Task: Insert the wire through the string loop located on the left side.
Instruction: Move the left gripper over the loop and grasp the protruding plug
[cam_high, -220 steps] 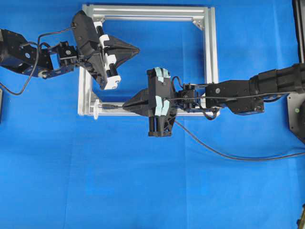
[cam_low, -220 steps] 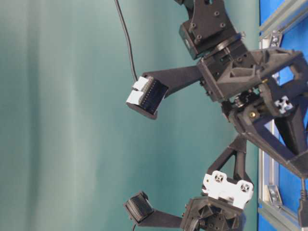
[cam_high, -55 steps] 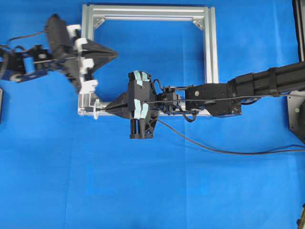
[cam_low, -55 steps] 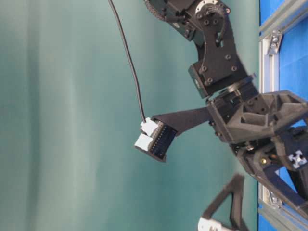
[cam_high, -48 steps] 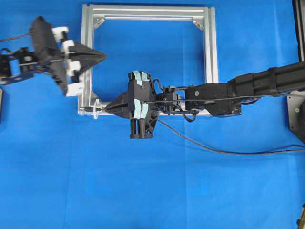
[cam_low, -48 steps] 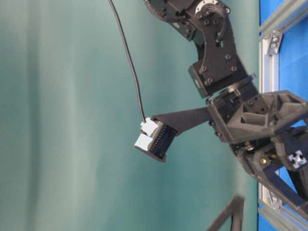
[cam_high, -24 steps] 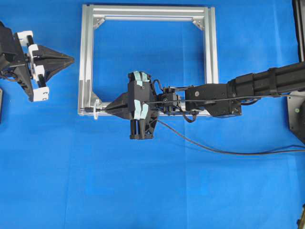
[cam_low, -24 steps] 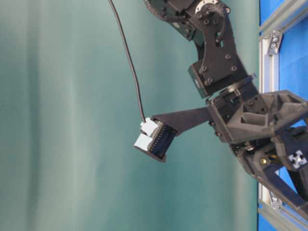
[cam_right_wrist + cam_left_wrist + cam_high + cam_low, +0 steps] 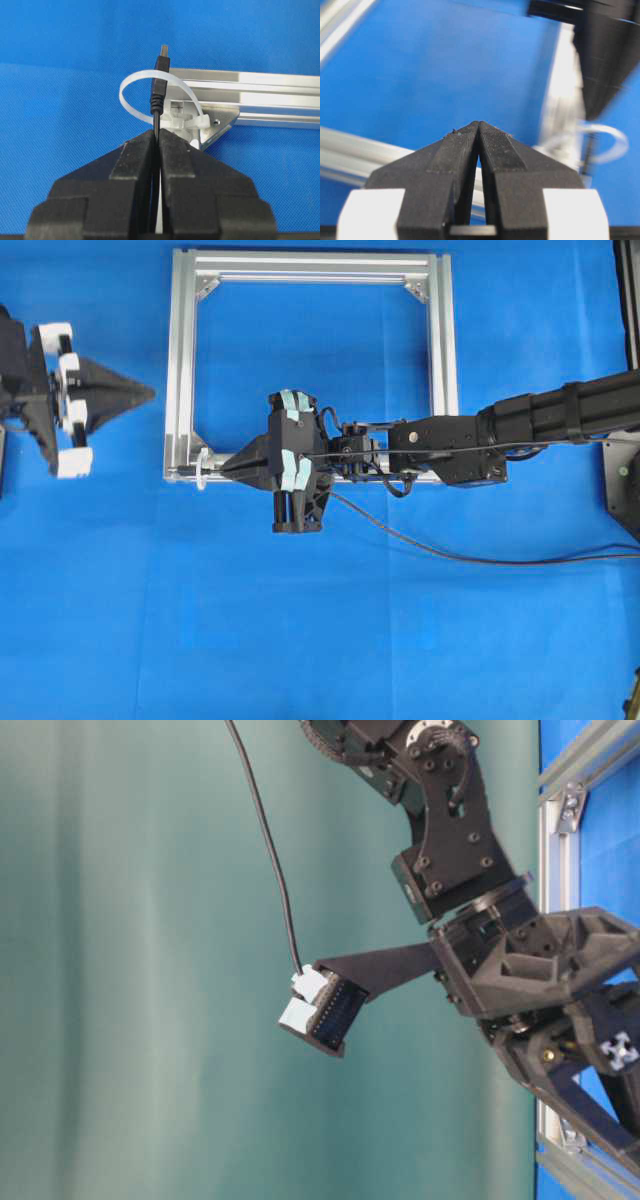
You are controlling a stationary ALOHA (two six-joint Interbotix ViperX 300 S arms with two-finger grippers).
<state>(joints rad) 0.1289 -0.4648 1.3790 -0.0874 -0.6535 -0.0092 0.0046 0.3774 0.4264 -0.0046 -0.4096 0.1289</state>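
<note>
With the wire (image 9: 158, 97) pinched in the closed right pincer (image 9: 156, 137), its plug tip apparently just through the string loop (image 9: 135, 82) at the frame's lower-left corner, and the left pincer (image 9: 145, 393) shut empty at far left, slip-back is risked if released unsupported.

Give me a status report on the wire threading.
Right gripper shut on thin black wire; plug tip through white string loop. Left gripper shut, empty, off frame. Nothing blocking.
</note>
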